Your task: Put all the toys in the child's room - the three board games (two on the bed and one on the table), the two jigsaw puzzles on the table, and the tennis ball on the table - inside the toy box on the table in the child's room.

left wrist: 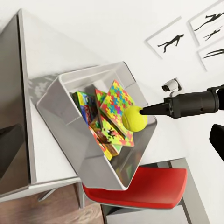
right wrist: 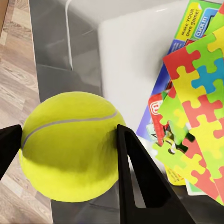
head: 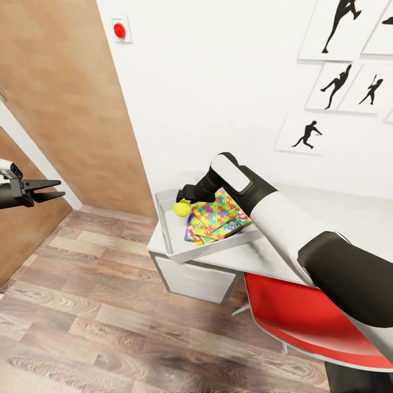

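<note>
Yellow-green tennis ball [right wrist: 70,147] pinched by right tool [right wrist: 70,154]; game cover [right wrist: 198,21] reads "CLICK IT".

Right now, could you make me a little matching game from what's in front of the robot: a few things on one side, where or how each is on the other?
Things:
1. tennis ball
2. jigsaw puzzles
3. left gripper
4. red chair

States:
a. open, over the wood floor
b. lying in the toy box
c. tucked beside the desk
d. gripped by the right gripper

Pairs: 1-d, 2-b, 3-a, 4-c
</note>
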`<state>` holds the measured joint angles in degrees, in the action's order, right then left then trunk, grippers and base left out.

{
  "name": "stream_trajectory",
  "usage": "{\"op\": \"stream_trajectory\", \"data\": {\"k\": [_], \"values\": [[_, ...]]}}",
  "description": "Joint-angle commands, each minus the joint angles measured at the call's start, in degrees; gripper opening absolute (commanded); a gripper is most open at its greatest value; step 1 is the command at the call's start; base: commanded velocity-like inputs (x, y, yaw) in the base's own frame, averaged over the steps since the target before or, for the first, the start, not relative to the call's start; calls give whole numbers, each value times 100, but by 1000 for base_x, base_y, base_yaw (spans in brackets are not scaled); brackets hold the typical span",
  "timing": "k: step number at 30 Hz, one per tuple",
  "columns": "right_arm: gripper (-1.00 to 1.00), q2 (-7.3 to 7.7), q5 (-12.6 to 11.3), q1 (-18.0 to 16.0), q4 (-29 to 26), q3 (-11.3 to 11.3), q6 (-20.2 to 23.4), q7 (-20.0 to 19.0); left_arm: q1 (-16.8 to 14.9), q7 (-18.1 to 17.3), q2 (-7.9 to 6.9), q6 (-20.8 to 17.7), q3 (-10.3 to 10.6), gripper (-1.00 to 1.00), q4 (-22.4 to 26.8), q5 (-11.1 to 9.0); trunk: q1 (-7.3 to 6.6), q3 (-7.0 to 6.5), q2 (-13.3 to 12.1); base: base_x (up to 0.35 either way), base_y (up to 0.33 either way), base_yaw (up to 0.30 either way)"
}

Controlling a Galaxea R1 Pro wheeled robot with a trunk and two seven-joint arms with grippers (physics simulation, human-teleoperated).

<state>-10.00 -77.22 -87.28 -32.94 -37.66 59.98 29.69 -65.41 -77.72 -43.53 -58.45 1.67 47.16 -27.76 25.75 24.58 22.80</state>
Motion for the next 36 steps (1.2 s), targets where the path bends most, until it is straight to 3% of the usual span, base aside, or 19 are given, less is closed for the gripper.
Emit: {"op": "stream_trajectory", "data": {"k": [1,12,26,36], "values": [[-100,0,-57,-8,-1,-24,2,53,-7,-15,-6,-52,17,100,-2,-19,3,20,12,0,0,0],[-100,0,-66,-8,-371,-59,2,46,-9,-15,-11,-52,9,100,1,-19,3,87,12,0,0,0],[-100,0,-74,-8,-402,-133,2,33,-7,-15,-9,-52,9,100,-3,-19,3,88,12,0,0,0],[-100,0,-73,-8,-406,-260,2,-343,-7,-15,-8,-52,9,100,-5,-19,3,88,12,0,0,0]]}}
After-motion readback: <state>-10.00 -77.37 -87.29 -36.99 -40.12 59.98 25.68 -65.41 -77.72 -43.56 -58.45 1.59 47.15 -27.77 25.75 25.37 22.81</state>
